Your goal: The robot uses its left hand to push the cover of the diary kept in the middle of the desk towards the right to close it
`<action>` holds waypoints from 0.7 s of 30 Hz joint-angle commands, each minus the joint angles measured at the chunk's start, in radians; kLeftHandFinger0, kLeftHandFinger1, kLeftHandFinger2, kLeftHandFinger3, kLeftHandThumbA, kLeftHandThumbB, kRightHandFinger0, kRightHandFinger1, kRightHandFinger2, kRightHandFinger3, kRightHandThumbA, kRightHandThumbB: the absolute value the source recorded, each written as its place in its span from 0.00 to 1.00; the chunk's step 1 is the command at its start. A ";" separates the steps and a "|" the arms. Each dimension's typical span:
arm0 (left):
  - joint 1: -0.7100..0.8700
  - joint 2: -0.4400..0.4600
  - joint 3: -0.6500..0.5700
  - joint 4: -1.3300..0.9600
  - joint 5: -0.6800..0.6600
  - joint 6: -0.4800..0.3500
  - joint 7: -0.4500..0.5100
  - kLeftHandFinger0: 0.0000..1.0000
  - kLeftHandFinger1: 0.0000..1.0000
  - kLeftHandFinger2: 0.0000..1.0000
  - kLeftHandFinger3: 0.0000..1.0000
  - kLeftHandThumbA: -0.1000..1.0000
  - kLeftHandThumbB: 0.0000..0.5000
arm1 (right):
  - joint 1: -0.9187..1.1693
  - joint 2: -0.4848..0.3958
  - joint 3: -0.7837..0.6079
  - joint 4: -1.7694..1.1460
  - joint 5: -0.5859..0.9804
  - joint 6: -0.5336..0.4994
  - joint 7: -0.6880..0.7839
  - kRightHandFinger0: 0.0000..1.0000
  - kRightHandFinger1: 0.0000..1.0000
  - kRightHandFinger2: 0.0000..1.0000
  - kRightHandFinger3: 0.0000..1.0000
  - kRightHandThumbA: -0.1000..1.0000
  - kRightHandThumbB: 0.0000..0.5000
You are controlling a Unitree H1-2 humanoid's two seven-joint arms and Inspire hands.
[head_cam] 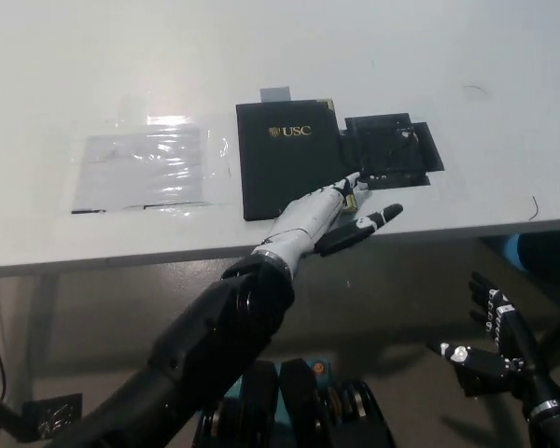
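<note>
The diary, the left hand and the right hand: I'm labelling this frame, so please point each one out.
diary [289, 159], head view, middle of its closed black cover.
left hand [310, 217], head view, back of the white hand.
right hand [493, 327], head view, its black palm area.

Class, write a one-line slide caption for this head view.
White left robot hand rests on the closed black USC diary on the white desk; black right robot hand hangs open below the desk edge.

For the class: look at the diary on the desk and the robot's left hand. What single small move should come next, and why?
Probably draw the left hand back off the diary. The black cover with gold USC lettering appears to lie flat and shut, so the push looks done, while the hand rests at its lower right corner. The right hand hangs below the desk.
</note>
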 commanded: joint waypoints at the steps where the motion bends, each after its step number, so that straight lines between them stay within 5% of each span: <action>1: 0.044 0.045 0.005 0.014 0.059 0.110 -0.093 1.00 1.00 1.00 1.00 1.00 0.43 | -0.015 -0.008 -0.003 -0.034 0.002 -0.002 0.009 0.93 1.00 0.99 1.00 1.00 1.00; 8: 0.049 0.066 0.138 -0.193 0.040 0.117 -0.099 1.00 1.00 1.00 1.00 1.00 0.35 | -0.006 -0.003 -0.020 -0.022 0.013 -0.006 -0.001 0.91 1.00 0.99 1.00 1.00 1.00; 15: -0.001 0.106 0.270 -0.486 0.031 0.169 -0.155 1.00 1.00 1.00 1.00 1.00 0.45 | 0.000 -0.009 -0.032 -0.011 0.014 -0.016 -0.002 0.91 1.00 0.98 1.00 1.00 1.00; 17: 0.004 0.114 0.381 -0.679 -0.086 0.139 -0.167 1.00 1.00 1.00 1.00 1.00 0.56 | -0.001 -0.011 -0.032 -0.008 0.018 -0.017 0.004 0.92 1.00 1.00 1.00 1.00 1.00; 20: 0.028 0.081 0.476 -0.822 -0.194 0.161 -0.174 1.00 1.00 1.00 1.00 1.00 0.41 | -0.001 -0.012 -0.038 -0.008 0.023 -0.016 0.004 0.94 1.00 1.00 1.00 1.00 1.00; 21: 0.057 0.051 0.542 -0.912 -0.285 0.165 -0.156 1.00 1.00 1.00 1.00 1.00 0.56 | 0.000 -0.014 -0.041 -0.010 0.030 -0.017 0.008 0.95 1.00 1.00 1.00 1.00 1.00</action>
